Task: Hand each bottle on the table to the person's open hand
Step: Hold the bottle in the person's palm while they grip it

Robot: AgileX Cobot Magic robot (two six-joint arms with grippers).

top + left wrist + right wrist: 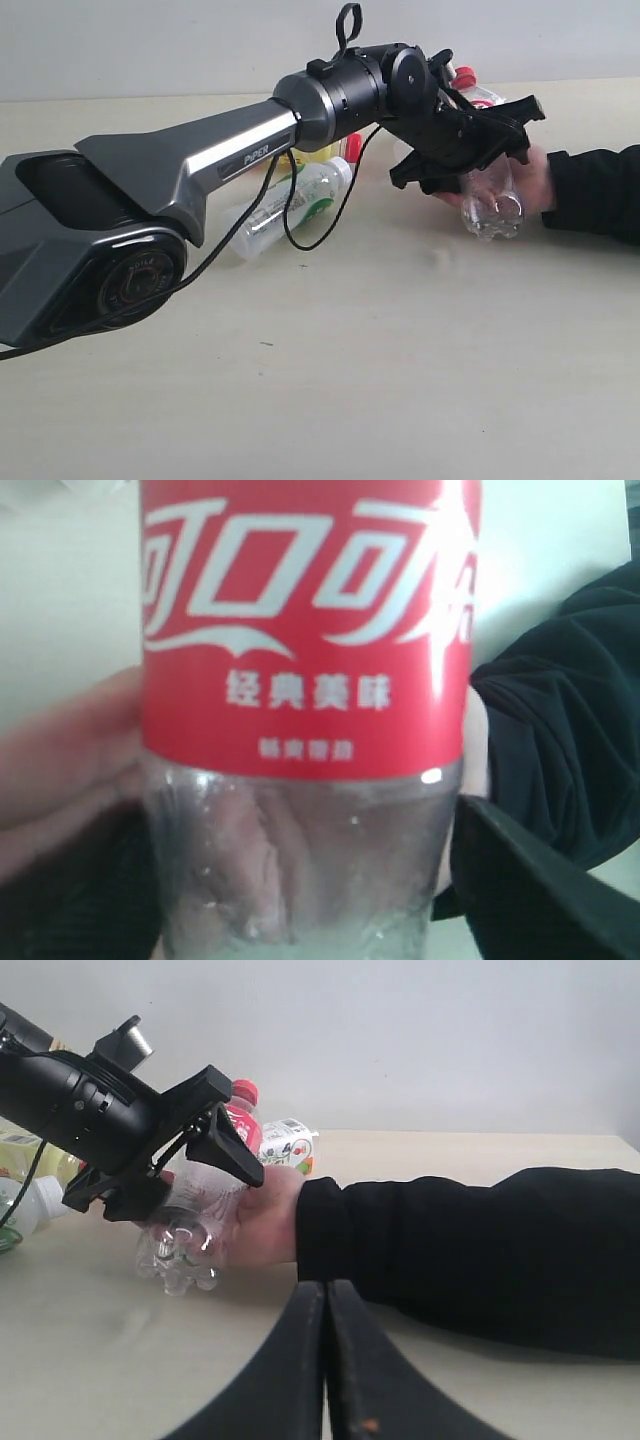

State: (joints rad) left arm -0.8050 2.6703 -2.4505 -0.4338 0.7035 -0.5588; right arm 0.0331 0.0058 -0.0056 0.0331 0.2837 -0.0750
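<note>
My left gripper (470,150) reaches across to the right, open around the clear bottle (492,207) with the red label (305,630). One black finger (540,880) shows against the bottle's clear lower part. The bottle's base rests against the person's open hand (535,180), which comes out of a black sleeve (470,1260); the palm (262,1222) is behind the bottle. A whitish bottle (290,205) lies on the table (400,380). The yellow bottle (322,153) lies half hidden behind the arm. Another whitish bottle (287,1143) lies behind the hand. My right gripper (325,1360) is shut and holds nothing.
The left arm's long grey link (190,160) and its black cable (300,235) hang over the lying whitish bottle. The person's forearm (600,195) lies across the right of the table. A pale wall (400,1040) closes the back.
</note>
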